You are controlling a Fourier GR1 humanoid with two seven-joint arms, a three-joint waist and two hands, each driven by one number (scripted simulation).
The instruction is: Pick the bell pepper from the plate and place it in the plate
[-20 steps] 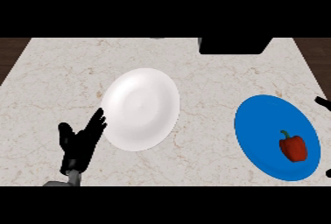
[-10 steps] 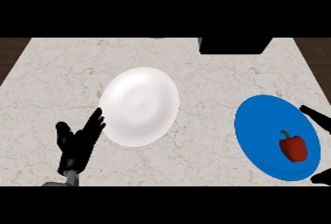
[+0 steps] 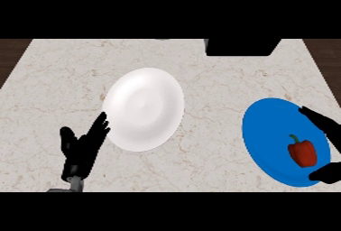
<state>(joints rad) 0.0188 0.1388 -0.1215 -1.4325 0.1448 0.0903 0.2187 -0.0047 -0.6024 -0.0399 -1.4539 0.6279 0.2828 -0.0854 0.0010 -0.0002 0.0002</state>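
Observation:
A red bell pepper [image 3: 302,151] with a green stem lies on the blue plate [image 3: 268,143] at the right. An empty white plate [image 3: 144,108] sits left of the middle. My right hand [image 3: 322,122] comes in from the right edge, open, its fingers over the blue plate's far rim and its thumb [image 3: 326,174] over the near rim; the pepper lies between them, untouched. My left hand [image 3: 81,149] rests open at the lower left, fingers up, beside the white plate's near-left rim.
A black box [image 3: 241,46] stands at the counter's far edge, right of the middle. The marble counter [image 3: 60,76] ends in a dark floor strip at the far left.
My right hand has come further in from the right edge over the blue plate, fingers and thumb now on either side of the pepper. The left hand stays put.

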